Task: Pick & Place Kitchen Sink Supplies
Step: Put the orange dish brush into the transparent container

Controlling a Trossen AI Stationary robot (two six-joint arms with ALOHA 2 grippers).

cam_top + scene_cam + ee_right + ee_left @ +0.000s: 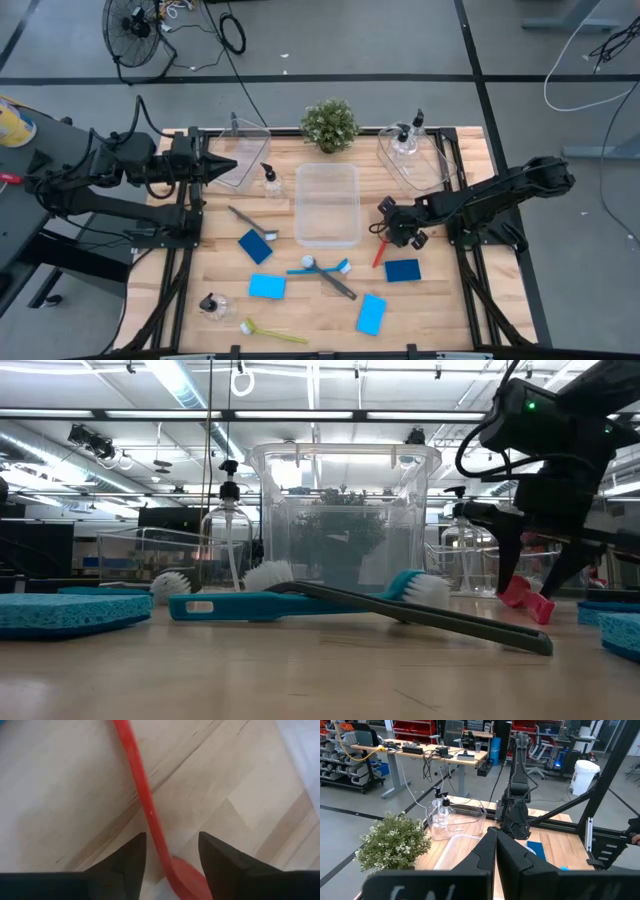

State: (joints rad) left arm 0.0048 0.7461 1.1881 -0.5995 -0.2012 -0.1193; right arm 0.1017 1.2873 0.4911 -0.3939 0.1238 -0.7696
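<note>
We are straddling the red brush with our right gripper, fingers parted either side of its handle, not yet gripping; it lies beside the blue sponge.

floor: grey | fan: standing | desk: cluttered | ceiling lights: strip

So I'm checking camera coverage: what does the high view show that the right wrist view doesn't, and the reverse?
Only the high view shows the whole table: the left hand shut and waiting at the table's left edge, the blue sponges, bins and plant. Only the right wrist view shows the red brush handle running between the right hand's open fingers. Both show that brush on the wooden table.
</note>
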